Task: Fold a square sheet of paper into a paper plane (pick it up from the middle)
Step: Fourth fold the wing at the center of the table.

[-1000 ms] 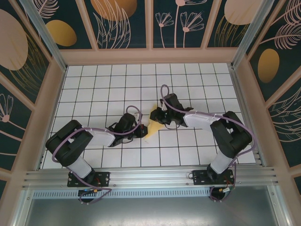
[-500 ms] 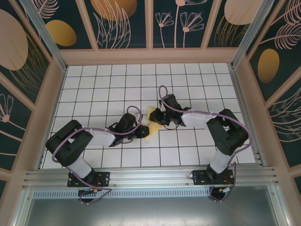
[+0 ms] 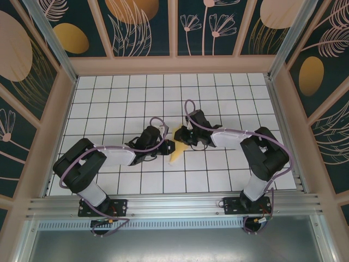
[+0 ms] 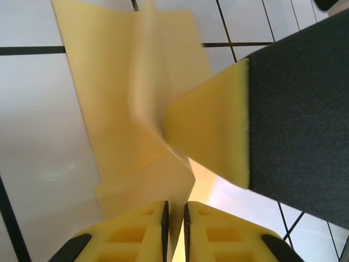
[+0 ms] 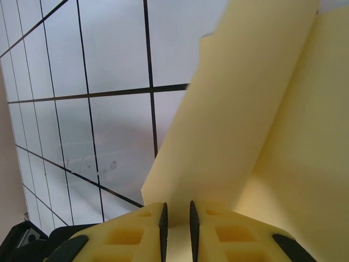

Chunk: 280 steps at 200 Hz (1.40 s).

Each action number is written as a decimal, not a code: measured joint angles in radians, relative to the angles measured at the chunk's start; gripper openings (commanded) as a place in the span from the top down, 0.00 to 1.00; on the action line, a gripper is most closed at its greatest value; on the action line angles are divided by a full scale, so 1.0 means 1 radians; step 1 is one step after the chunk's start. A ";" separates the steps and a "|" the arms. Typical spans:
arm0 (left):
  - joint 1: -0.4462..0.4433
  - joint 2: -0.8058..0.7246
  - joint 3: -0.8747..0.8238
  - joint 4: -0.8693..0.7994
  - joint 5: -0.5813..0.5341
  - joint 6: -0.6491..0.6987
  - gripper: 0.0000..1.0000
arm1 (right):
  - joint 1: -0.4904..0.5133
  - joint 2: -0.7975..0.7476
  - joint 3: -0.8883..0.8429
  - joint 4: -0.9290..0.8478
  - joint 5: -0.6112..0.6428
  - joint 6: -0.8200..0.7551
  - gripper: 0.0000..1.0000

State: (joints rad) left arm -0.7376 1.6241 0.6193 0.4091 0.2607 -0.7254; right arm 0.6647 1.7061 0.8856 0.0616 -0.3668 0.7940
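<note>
Yellow paper (image 3: pixel 175 155) lies between our grippers: left gripper (image 3: pixel 168 146) at its 10 o'clock, right gripper (image 3: pixel 182 137) at 1. Left wrist: jaws almost closed around its near edge. Right wrist: jaws likewise almost closed around a flap, we judge for folding.

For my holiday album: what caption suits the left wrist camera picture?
The left gripper straddles the creased pale-yellow paper over a white gridded table.
</note>
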 measured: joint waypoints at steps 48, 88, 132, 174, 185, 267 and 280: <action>0.000 0.000 -0.011 0.011 -0.006 -0.010 0.94 | 0.000 -0.047 -0.022 -0.015 0.021 0.001 0.72; 0.000 0.001 -0.014 0.022 0.004 -0.012 0.90 | -0.001 -0.116 -0.053 -0.047 0.066 0.000 0.69; 0.000 0.008 -0.003 0.006 0.005 0.018 0.83 | -0.005 -0.151 -0.122 -0.070 0.109 0.024 0.83; -0.005 0.031 0.033 -0.050 -0.009 0.064 0.79 | -0.016 -0.132 -0.143 -0.039 0.098 0.031 0.88; -0.010 0.035 0.043 -0.072 -0.021 0.078 0.76 | -0.018 -0.122 -0.143 -0.028 0.095 0.031 0.88; -0.104 0.071 0.134 -0.210 -0.151 0.132 0.63 | -0.030 -0.089 -0.183 0.041 0.058 0.046 0.88; -0.113 0.071 0.135 -0.227 -0.175 0.132 0.61 | -0.031 -0.089 -0.196 0.048 0.053 0.050 0.88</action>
State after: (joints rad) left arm -0.8509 1.6955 0.7540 0.1825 0.0860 -0.5938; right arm 0.6334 1.6176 0.6895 0.1097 -0.3134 0.8444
